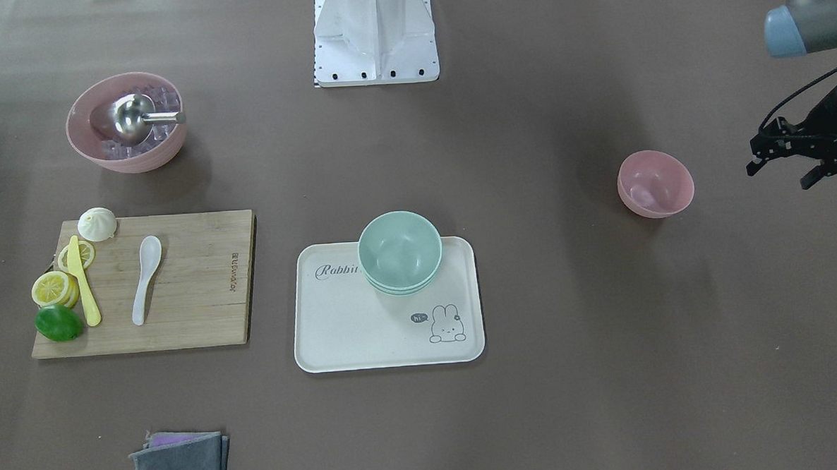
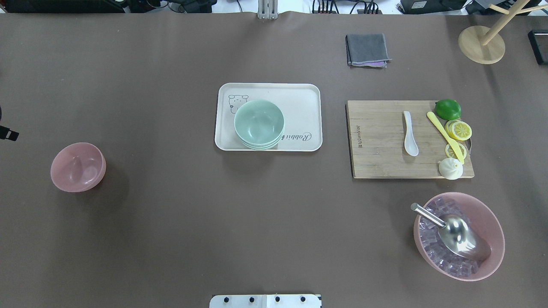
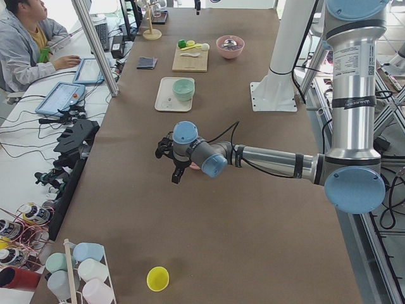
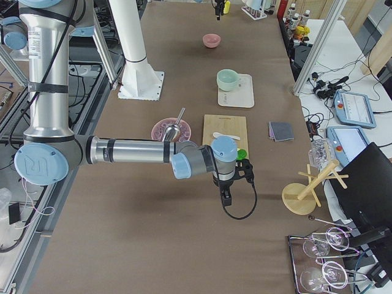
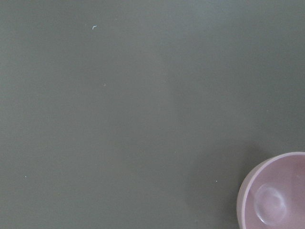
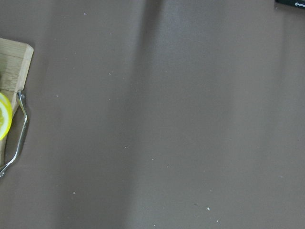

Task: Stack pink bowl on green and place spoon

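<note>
A small pink bowl (image 1: 655,184) stands upright and empty on the table, also seen overhead (image 2: 78,167) and at the corner of the left wrist view (image 5: 276,195). Stacked green bowls (image 1: 399,252) (image 2: 259,124) sit on a cream tray (image 1: 352,323). A white spoon (image 1: 146,279) (image 2: 410,133) lies on a wooden cutting board (image 1: 202,287). My left gripper (image 1: 778,175) is open and empty, beside the pink bowl, apart from it. My right gripper (image 4: 236,177) shows only in the exterior right view, beyond the board's end; it is open.
A large pink bowl of ice cubes (image 1: 125,122) holds a metal scoop. The board also carries lemon slices (image 1: 53,288), a lime (image 1: 58,323), a yellow knife (image 1: 81,278) and a bun (image 1: 97,223). A grey cloth (image 1: 180,466) and a wooden stand (image 2: 481,45) lie farther off.
</note>
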{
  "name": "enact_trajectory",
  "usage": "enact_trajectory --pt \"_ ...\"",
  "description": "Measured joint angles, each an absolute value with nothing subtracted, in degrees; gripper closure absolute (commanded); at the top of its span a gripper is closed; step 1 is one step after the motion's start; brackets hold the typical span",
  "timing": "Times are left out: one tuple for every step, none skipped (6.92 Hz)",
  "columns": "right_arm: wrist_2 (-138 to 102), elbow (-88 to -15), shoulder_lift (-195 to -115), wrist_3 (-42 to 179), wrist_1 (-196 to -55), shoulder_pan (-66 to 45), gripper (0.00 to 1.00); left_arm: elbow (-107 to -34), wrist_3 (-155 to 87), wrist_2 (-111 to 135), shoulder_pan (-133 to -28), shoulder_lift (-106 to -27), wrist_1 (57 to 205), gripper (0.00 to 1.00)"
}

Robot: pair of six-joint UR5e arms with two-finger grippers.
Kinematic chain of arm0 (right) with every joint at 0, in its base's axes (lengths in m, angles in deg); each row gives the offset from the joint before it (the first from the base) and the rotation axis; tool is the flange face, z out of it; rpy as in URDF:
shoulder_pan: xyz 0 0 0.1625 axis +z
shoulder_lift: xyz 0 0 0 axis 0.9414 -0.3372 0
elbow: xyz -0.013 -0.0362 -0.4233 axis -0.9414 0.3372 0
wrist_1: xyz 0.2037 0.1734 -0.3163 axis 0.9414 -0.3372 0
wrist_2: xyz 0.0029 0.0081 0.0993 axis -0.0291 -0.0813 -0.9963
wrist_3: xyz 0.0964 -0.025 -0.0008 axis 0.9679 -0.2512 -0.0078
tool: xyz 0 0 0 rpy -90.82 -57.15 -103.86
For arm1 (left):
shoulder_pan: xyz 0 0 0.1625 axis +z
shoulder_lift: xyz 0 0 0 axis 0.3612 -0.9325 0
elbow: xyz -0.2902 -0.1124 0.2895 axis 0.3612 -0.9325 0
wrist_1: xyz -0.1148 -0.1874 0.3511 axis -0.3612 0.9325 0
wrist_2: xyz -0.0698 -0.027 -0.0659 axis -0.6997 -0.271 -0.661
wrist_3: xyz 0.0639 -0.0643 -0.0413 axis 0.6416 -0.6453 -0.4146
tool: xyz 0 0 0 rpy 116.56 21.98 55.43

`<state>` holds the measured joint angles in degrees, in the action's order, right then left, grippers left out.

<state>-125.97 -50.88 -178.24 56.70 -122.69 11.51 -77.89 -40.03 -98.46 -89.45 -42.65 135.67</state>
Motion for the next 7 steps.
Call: enact_trajectory --pt "-126.1 -51.0 -178.2 57.7 -122.6 11.3 0.00 -77.9 -40.1 -98.7 -89.2 -42.7 135.7 0.03" --pt "-126.2 -51.1 -178.2 58.6 -122.6 11.1 0.00 -78.0 -40.2 -98.8 -88.7 -42.7 135.7 0.03" --pt "-126.3 -51.2 -178.2 59.1 -122.6 10.9 0.00 -78.0 -40.1 -98.8 -88.4 -42.7 135.7 0.03" --pt "-126.3 -51.3 -178.2 59.3 -122.5 10.8 0.00 -78.1 -40.1 -98.7 -88.2 -42.6 135.7 0.03" --pt "-126.4 -51.4 -178.2 59.4 -122.5 10.8 0.00 -78.1 -40.1 -98.8 -87.9 -42.6 135.7 0.03" --pt "-127.2 -51.4 -178.1 59.6 -122.5 10.7 0.00 -78.0 -40.1 -99.0 -87.6 -42.6 135.8 0.03" --pt "-128.5 -51.4 -177.9 60.0 -122.5 10.7 0.00 -77.7 -40.1 -99.1 -86.9 -42.8 135.7 0.03"
